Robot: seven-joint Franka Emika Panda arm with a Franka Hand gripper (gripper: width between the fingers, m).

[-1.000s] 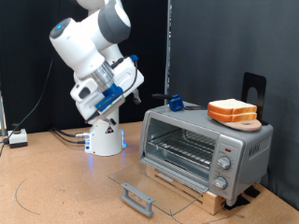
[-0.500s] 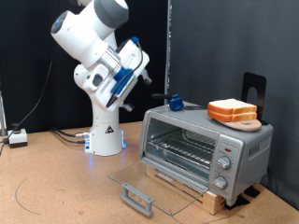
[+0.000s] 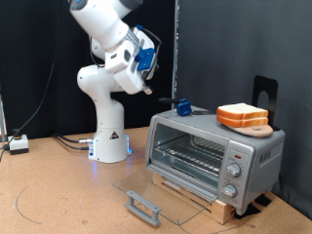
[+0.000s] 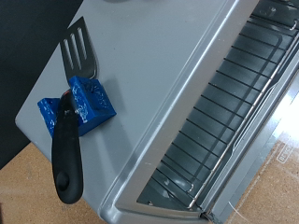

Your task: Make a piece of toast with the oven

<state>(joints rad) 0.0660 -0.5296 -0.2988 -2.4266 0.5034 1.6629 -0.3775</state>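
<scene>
Gripper (image 3: 146, 88): raised above oven (image 3: 214, 151), fully open. Oven door (image 3: 156, 187) open. Toast (image 3: 243, 114) on top, beside spatula (image 4: 70, 112).

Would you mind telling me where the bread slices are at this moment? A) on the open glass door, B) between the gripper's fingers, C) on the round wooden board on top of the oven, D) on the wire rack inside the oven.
C: the two slices of toast sit stacked on the round wooden board atop the oven, whose wire rack is bare.
</scene>
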